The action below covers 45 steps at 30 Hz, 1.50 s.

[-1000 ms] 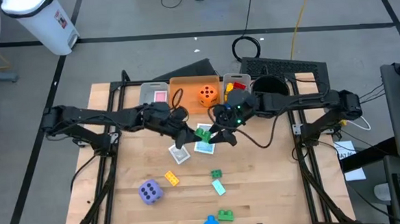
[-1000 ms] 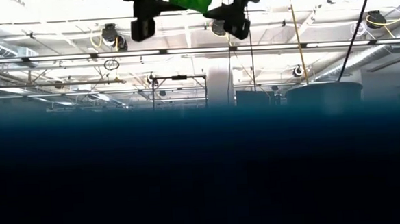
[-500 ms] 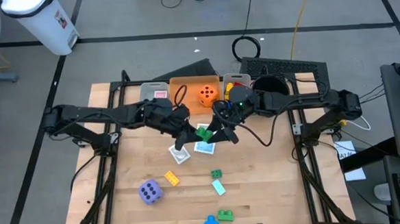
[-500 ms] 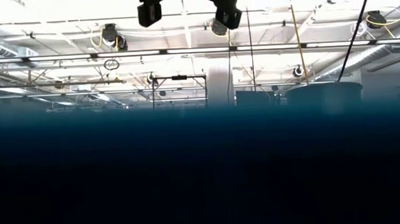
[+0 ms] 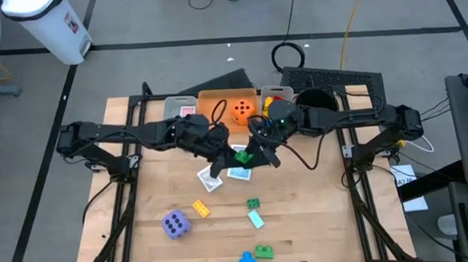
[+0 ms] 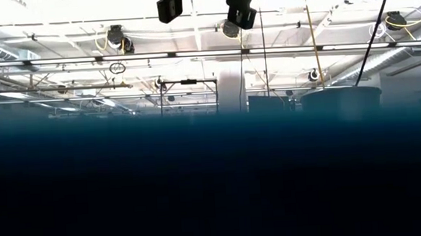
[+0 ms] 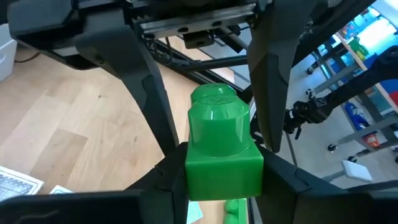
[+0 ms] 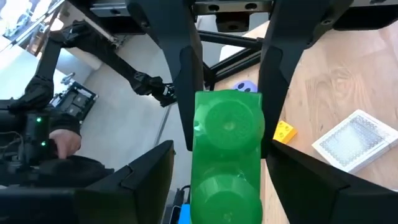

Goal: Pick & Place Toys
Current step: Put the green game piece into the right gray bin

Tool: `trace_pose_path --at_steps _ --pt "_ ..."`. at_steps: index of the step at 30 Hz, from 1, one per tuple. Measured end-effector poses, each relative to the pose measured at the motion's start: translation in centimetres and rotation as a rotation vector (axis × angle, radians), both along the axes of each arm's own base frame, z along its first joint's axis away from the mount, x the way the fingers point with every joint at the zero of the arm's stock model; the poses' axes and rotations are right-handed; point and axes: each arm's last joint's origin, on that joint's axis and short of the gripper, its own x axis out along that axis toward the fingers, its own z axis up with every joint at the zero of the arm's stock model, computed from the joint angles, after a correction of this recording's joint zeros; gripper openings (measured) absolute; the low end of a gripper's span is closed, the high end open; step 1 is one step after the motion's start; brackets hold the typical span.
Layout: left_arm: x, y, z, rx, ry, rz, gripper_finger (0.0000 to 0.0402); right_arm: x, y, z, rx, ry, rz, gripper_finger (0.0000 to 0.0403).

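Here, 2 dark robot arms meet above the middle of a wooden table (image 5: 303, 224), gripping 1 green brick (image 5: 240, 155) between them. The left gripper (image 5: 218, 157) clamps the brick from one side, and in the left wrist view its fingers (image 7: 165, 177) press the brick's base. The right gripper (image 5: 255, 152) faces it, its jaws set wider along the brick's long sides. Over the last second, both grippers and the brick have risen and drifted slightly to the right, no nearer the orange bin (image 5: 223, 107) at the table's far edge; in the low view, the brick has climbed out of the top of the picture. This looks like a mid-air handover, or a shared carry toward the bins. The orange die (image 5: 242, 110) already sits in that bin. The purple die (image 5: 175, 224), several small bricks and 2 picture cards (image 5: 210, 180) remain on the table, so much sorting is left.
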Motion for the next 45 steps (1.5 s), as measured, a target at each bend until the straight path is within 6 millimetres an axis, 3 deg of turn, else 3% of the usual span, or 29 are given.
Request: trace_pose_path --at_steps 8,12,17,23,30,39,45 --pt "0.0 0.0 0.01 0.004 0.0 -0.001 0.0153 -0.05 0.08 0.01 0.011 0.001 0.029 0.0239" --pt "0.0 0.0 0.03 0.007 -0.002 -0.002 0.0139 -0.07 0.14 0.0 0.012 0.0 0.042 0.0229" --pt "-0.01 0.0 0.05 0.008 -0.004 -0.004 0.0134 -0.08 0.14 -0.03 0.006 0.0 0.042 0.0206" --pt "0.0 0.41 0.01 0.003 0.003 0.023 0.0158 -0.22 0.13 -0.59 -0.045 0.034 0.023 0.0171" --pt "0.01 0.42 0.02 0.004 0.001 0.026 0.0138 -0.34 0.14 -0.88 -0.066 0.053 0.029 0.0122" --pt "0.0 0.4 0.01 -0.008 0.006 0.026 0.0159 -0.33 0.12 -0.87 -0.077 0.046 0.029 0.0149" --pt "0.01 0.38 0.03 -0.019 0.004 0.025 0.0155 -0.34 0.11 -0.9 -0.08 0.047 0.03 0.0119"
